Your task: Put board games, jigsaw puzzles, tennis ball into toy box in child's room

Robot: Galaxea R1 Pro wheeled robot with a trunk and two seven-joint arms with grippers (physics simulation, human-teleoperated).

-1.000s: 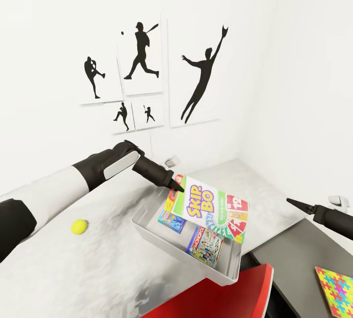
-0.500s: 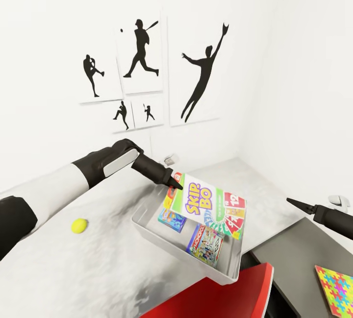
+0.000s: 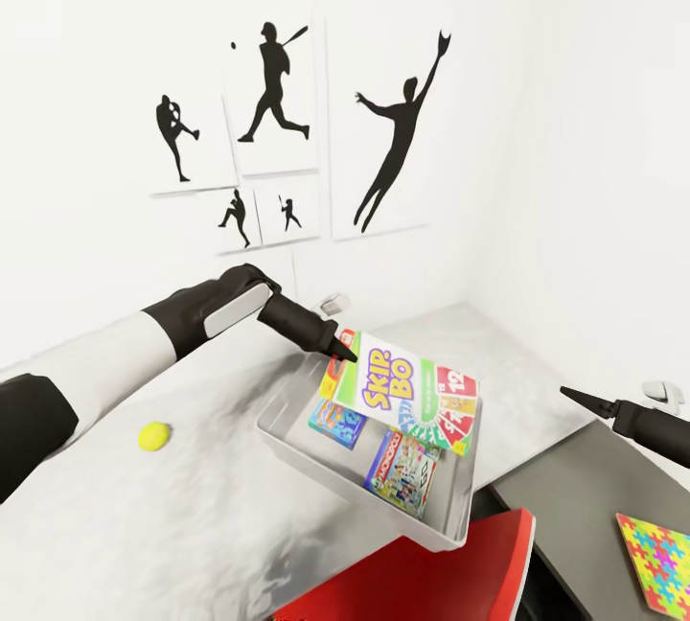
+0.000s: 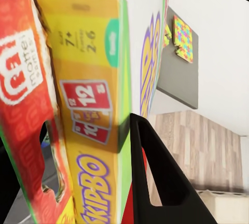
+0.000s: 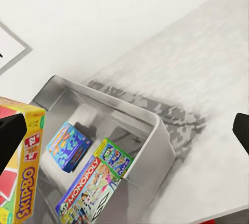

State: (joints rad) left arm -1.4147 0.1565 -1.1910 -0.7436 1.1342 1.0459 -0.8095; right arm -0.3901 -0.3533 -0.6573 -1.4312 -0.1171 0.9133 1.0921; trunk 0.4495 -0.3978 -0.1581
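Note:
My left gripper (image 3: 341,349) is shut on the edge of the white-green-red Skip-Bo board game (image 3: 412,391), which hangs tilted over the grey toy box (image 3: 287,453) on the pale table (image 3: 192,516). In the left wrist view the Skip-Bo box (image 4: 98,105) sits between the dark fingers (image 4: 155,182). A small blue game (image 3: 335,420) and a Monopoly game (image 3: 402,472) lie inside the toy box. The tennis ball (image 3: 153,435) rests on the table, left of the toy box. Two jigsaw puzzles lie on the dark cabinet top. My right gripper (image 3: 575,398) hovers open and empty, right of the toy box (image 5: 161,130).
A red chair (image 3: 431,573) stands just in front of the toy box. The dark grey cabinet section (image 3: 575,496) joins the table at the right. White walls with baseball silhouettes (image 3: 393,142) close off the back, and wood floor (image 4: 197,146) lies below.
The whole head view has shifted slightly upward, so the camera moved. The Skip-Bo box in my left gripper has levelled a little over the toy box. The right arm is unmoved.

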